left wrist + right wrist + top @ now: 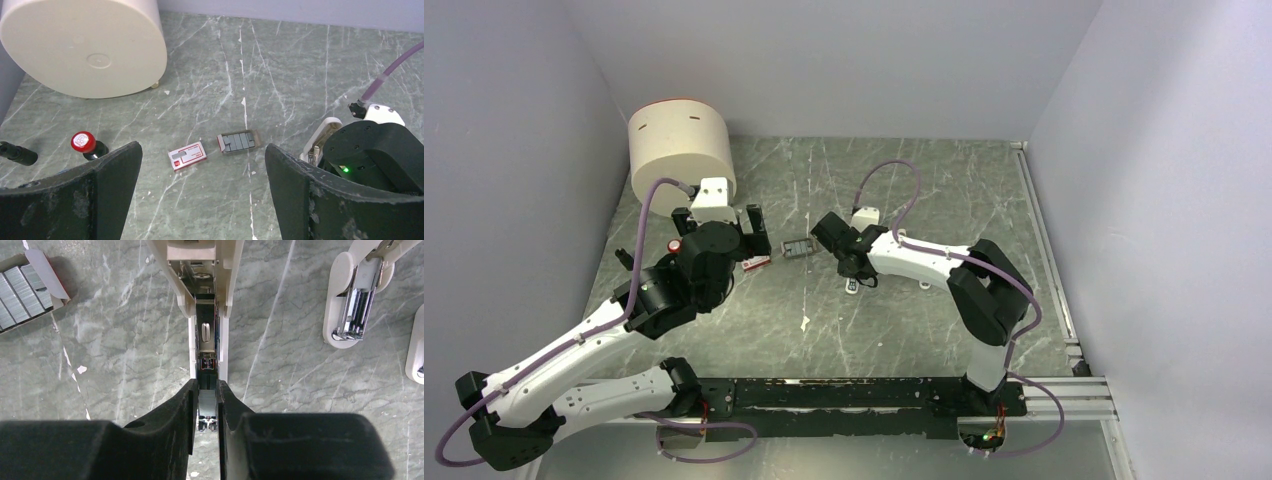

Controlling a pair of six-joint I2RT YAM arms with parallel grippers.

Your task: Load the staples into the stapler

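Observation:
The white stapler (206,335) lies open on the table, its long magazine channel facing up; it also shows in the top view (854,284). My right gripper (207,402) is opening around a small grey block of staples (207,401), which sits in the near end of that channel. The open tray of grey staples (239,142) and the red-and-white box (188,155) lie side by side ahead of my left gripper (202,200), which is open wide, empty and above the table. The tray also shows in the right wrist view (22,290).
A large cream cylinder (85,45) stands at the back left. A red-capped black piece (84,142) lies to the left of the box. Two more white stubby staplers (356,295) (417,352) lie to the right of the open stapler.

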